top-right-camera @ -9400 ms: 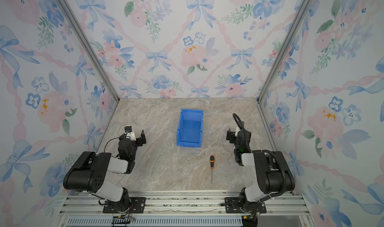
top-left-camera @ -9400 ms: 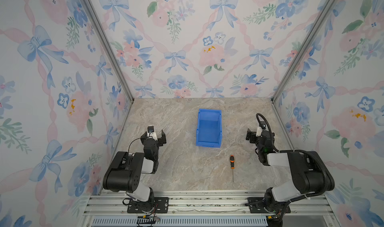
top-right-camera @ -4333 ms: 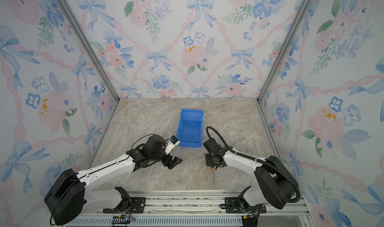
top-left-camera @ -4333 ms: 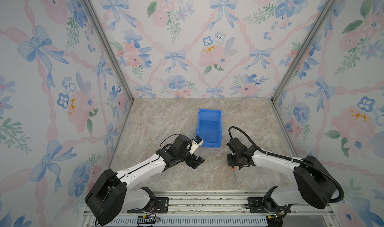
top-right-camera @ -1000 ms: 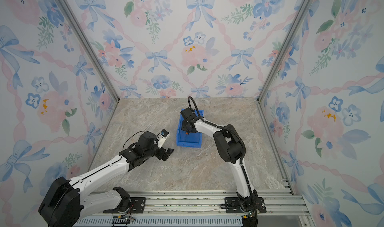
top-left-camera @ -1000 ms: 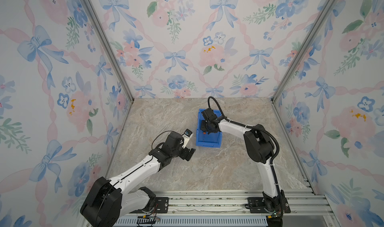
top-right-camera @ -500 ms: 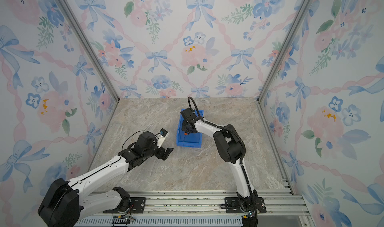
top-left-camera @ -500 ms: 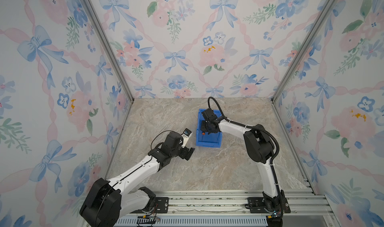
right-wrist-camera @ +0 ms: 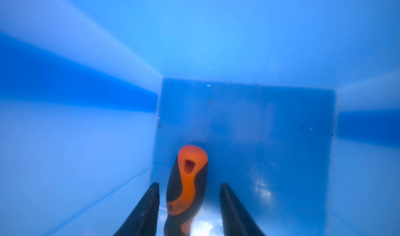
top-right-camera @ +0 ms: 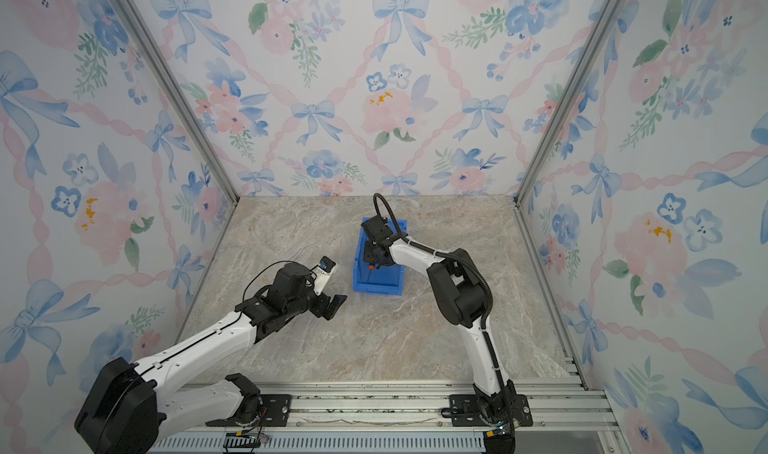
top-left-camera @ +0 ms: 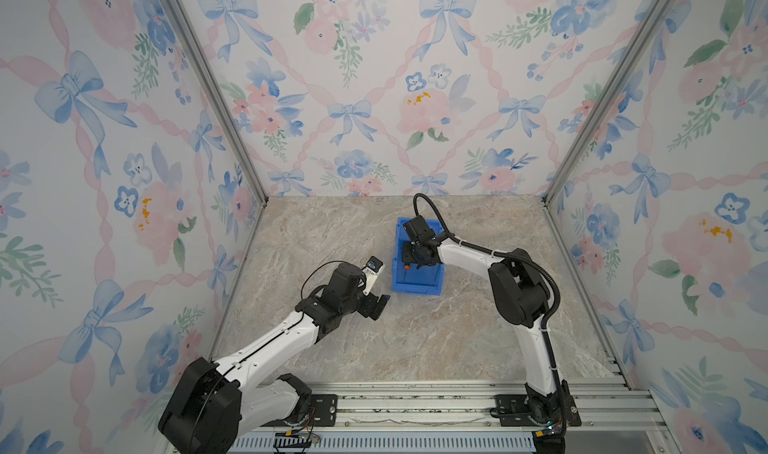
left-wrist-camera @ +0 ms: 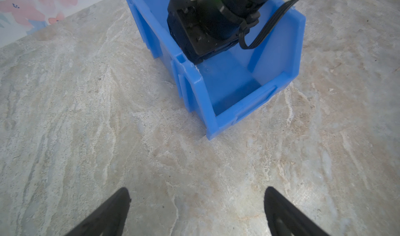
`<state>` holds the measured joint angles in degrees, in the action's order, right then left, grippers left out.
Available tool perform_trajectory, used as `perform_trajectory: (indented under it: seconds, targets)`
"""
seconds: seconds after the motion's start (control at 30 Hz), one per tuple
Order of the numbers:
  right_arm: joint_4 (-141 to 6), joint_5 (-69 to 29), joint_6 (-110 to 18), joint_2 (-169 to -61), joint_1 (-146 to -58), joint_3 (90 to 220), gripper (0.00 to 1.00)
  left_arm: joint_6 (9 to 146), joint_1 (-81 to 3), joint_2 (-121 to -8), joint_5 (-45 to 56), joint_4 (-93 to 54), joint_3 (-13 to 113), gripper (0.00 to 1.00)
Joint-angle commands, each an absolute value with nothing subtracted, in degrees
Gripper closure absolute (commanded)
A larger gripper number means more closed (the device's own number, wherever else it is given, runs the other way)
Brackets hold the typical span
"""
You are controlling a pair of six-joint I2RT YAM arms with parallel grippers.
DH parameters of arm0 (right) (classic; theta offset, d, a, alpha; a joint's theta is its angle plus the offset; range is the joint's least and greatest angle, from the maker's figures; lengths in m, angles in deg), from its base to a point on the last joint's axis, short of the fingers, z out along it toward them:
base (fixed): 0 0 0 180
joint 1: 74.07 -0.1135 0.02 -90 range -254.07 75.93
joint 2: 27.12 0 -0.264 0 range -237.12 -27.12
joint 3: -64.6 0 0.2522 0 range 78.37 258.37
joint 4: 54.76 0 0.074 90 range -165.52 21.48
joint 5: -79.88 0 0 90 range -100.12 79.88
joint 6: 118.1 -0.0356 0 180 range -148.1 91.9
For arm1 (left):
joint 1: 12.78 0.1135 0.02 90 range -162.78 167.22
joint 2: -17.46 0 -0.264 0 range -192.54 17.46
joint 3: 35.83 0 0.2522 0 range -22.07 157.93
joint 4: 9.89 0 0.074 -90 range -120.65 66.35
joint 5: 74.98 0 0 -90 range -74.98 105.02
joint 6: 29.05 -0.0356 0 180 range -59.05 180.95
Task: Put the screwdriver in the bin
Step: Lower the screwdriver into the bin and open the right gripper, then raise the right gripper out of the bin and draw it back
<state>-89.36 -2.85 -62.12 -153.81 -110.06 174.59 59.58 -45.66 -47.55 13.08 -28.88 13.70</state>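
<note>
Right arm: reaches from the rail at the near edge up and over the bin (top-left-camera: 417, 286), wrist bent down so the right gripper (right-wrist-camera: 189, 186) points into it, in both top views.
Right gripper: jaws parted, with a clear gap on each side of the screwdriver (right-wrist-camera: 186, 185) handle; neither finger touches it in the right wrist view.
Screwdriver: inside the bin, orange-and-black handle between the two fingers, butt end toward the bin floor; a small orange spot shows just below the gripper in a top view (top-right-camera: 371, 267). Whether it rests on the floor cannot be told.
Left arm: stretched low across the table (top-left-camera: 415, 339), its left gripper (left-wrist-camera: 195, 197) at about 8 o'clock from the bin, apart from it.
Left gripper: jaws wide apart, nothing between them, only bare table below.
Writing: none readable; marks on the handle are too blurred.
Surroundings: floral wallpaper (top-left-camera: 374, 98) on three sides, metal rail (top-right-camera: 374, 410) at 6 o'clock.
In the way: the right wrist and its cable (left-wrist-camera: 266, 27) cover much of the bin's inside from the left wrist view.
</note>
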Motion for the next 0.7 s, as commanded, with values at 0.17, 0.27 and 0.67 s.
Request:
perform_trajectory:
  seconds: [0.17,0.27,0.67]
  targets:
    - [-90.31,-2.0,-58.31,-146.18,-110.36,172.9,0.39,59.48,-45.39,-44.99,12.71,-28.11,12.87,0.02]
    - [-90.25,-1.12,-57.04,-142.93,-110.62,171.06,0.35,59.46,-45.39,-44.2,12.8,-28.18,12.83,0.02]
    - [-90.05,5.6,-50.48,-127.48,-112.88,160.94,0.24,60.23,-45.31,-43.14,11.89,-28.15,13.87,0.02]
